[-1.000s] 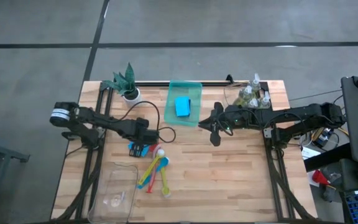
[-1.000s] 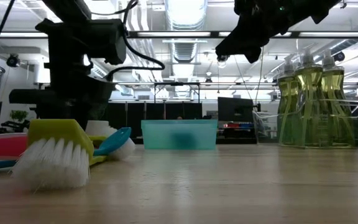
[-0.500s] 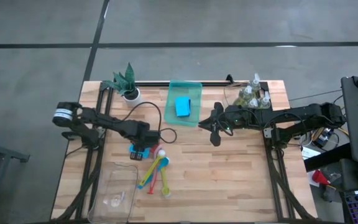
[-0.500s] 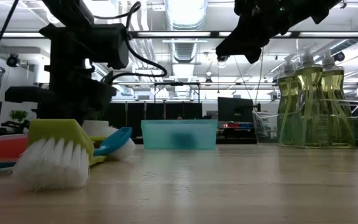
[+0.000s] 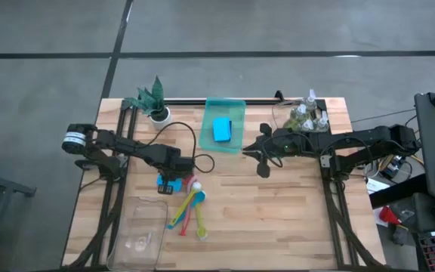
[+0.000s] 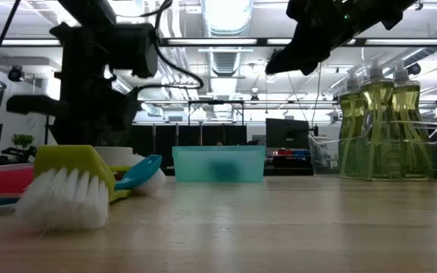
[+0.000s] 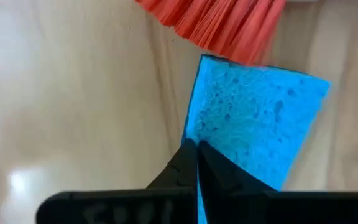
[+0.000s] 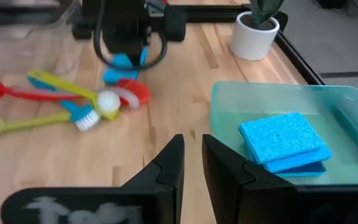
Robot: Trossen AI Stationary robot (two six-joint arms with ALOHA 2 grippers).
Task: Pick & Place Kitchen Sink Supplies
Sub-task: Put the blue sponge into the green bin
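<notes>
One small blue rectangular sponge (image 7: 260, 118) lies flat on the wooden surface (image 5: 278, 211), beside the red brush bristles (image 7: 219, 25). The left gripper (image 5: 171, 181), open a second ago, now has its fingers clamped on its edge. Two more blue sponges (image 8: 284, 144) lie stacked in the green plastic tray (image 5: 236, 106). The right gripper (image 5: 259, 162) hovers, fingers nearly together.

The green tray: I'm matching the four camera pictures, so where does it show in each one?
High view: green tray at the table's far edge, middle, sponges inside.
Low view: far back, centre.
Left wrist view: not in it.
Right wrist view: right side, sponges inside.
Shared landmark: the soap bottles stand beside it, also in the low view.
</notes>
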